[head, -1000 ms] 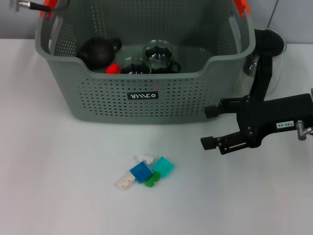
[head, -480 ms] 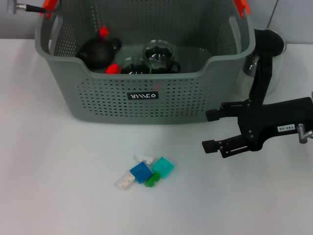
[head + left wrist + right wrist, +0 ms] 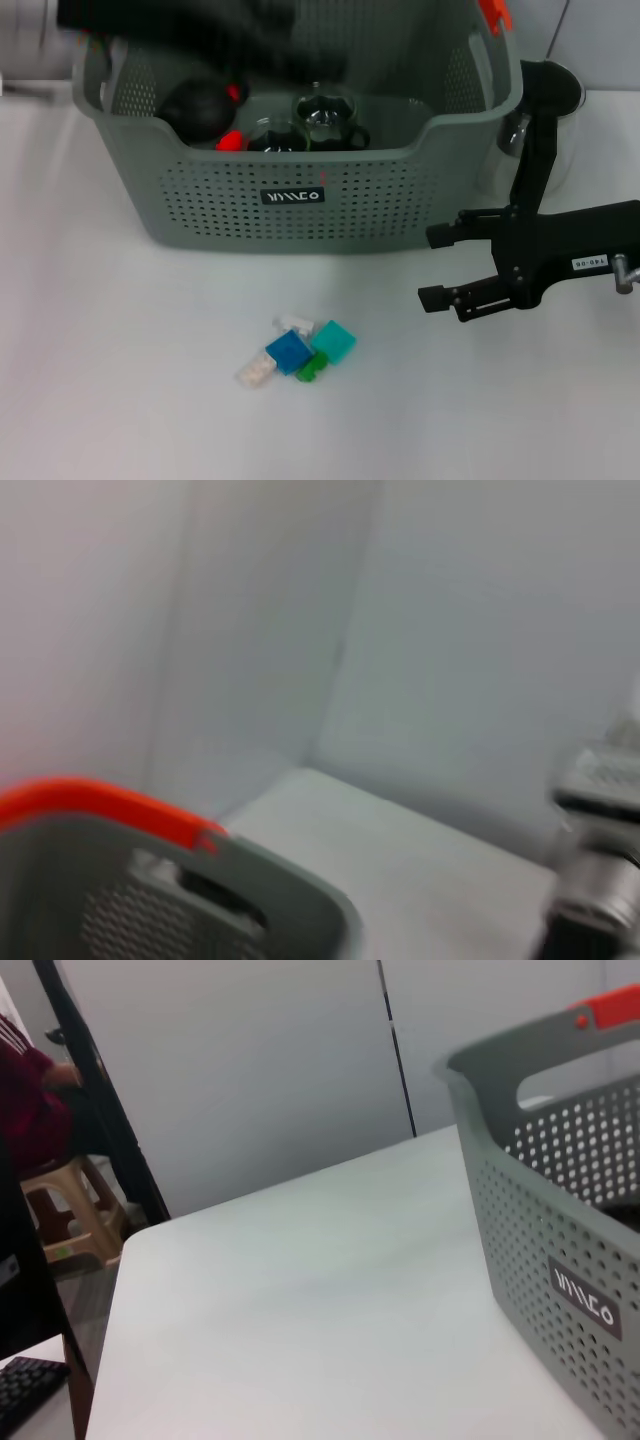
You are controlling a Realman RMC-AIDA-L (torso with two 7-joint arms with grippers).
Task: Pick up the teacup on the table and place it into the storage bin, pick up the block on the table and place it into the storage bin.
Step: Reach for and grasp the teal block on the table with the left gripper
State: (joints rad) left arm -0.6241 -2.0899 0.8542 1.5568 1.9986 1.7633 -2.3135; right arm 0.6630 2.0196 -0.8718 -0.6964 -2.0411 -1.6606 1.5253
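The storage bin (image 3: pixel 300 215) stands at the back of the table, and its black label (image 3: pixel 585 1305) also shows in the right wrist view. Inside it lie two glass teacups (image 3: pixel 325 112), a black teapot (image 3: pixel 195 105) and two red blocks (image 3: pixel 230 140). Several small blocks (image 3: pixel 300 350), blue, teal, green and white, lie clustered on the table in front of the bin. My left arm (image 3: pixel 200 35) is a dark blur sweeping over the bin's back left. My right gripper (image 3: pixel 438 266) hovers open and empty to the right of the bin's front corner.
A clear glass vessel (image 3: pixel 515 132) stands right of the bin, partly hidden behind my right arm. An orange-red corner tab (image 3: pixel 100 800) of the bin shows in the lower left of the left wrist view. A seated person (image 3: pixel 40 1090) and a stool are beyond the table's far edge.
My left arm has swung in over the bin from the upper left. My right gripper has drifted slightly right. The blocks on the table have not moved.
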